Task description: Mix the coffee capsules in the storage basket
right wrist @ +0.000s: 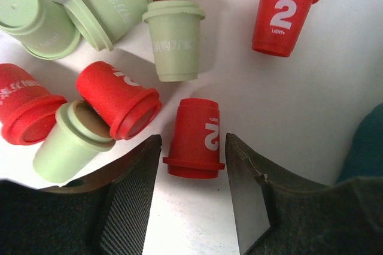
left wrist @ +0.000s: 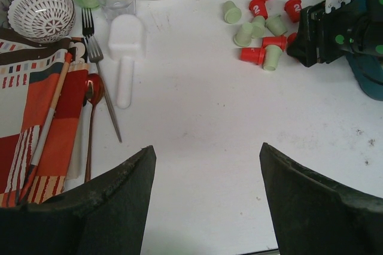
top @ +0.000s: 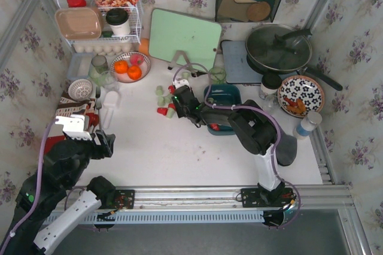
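Looking from above, right gripper point(top: 176, 104): stretched out over the table point(top: 155, 147), right at the coffee capsules point(top: 163, 102).
Top view, capsules: loose on the table, just left of the storage basket point(top: 234, 92).
Top view, left gripper point(top: 103, 142): at the near left, well apart from the capsules.
Left wrist, left gripper: fingers wide apart, with only bare table between them.
Left wrist, capsules: red and pale green, scattered at upper right beside the right gripper.
Left wrist, other things: fork point(left wrist: 99, 69), spoon point(left wrist: 93, 96) and white scoop point(left wrist: 125, 45) beside a striped cloth point(left wrist: 36, 105).
Right wrist, right gripper: jaws apart — one on each side of a red capsule point(right wrist: 194, 138) marked "2", each just beside its rim; whether they press it I cannot tell.
Right wrist, basket: a teal edge at the right — apart from the capsules.
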Controlling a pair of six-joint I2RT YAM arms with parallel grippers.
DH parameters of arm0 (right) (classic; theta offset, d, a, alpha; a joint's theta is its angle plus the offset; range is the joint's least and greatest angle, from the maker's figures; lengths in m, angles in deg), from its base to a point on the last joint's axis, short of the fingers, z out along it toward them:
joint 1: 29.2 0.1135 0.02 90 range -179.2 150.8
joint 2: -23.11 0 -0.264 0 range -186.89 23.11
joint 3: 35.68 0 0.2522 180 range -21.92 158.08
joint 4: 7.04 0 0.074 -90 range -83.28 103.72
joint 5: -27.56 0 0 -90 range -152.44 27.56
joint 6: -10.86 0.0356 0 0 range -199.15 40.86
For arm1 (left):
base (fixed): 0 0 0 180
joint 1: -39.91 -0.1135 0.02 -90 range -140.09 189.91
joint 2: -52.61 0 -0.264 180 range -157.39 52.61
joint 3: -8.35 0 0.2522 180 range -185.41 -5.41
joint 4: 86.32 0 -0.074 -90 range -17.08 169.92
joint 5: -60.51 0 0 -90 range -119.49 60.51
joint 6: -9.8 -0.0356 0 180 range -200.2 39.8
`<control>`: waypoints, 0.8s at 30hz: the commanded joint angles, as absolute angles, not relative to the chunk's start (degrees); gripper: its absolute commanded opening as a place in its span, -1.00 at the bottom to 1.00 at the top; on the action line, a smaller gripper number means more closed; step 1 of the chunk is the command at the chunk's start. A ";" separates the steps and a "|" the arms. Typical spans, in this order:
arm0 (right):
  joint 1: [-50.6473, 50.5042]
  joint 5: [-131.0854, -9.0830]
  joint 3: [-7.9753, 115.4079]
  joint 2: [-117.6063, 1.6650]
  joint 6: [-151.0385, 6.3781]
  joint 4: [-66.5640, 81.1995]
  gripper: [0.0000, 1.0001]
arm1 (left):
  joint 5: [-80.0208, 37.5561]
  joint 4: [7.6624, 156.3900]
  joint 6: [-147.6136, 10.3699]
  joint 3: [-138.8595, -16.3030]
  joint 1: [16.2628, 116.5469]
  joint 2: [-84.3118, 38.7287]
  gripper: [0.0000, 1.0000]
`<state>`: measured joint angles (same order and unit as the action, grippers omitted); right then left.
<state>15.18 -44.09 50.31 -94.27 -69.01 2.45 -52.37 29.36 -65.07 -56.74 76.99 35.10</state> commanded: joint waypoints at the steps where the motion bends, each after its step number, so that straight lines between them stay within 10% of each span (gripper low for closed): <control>1: 15.18 -42.69 50.38 -95.16 -68.31 2.72 0.07 | -51.57 31.58 -65.68 -56.65 76.60 34.95 0.46; 10: 15.12 -42.21 48.84 -93.12 -67.33 2.25 -0.34 | -51.13 31.76 -65.70 -56.61 76.03 34.80 0.46; 24: 14.85 -31.44 33.22 -71.16 -67.40 -4.14 -0.37 | -50.03 32.09 -65.79 -56.60 74.85 33.46 0.46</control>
<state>15.14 -39.07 38.35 -76.77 -67.51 0.37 -50.79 29.92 -65.11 -56.70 75.26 33.94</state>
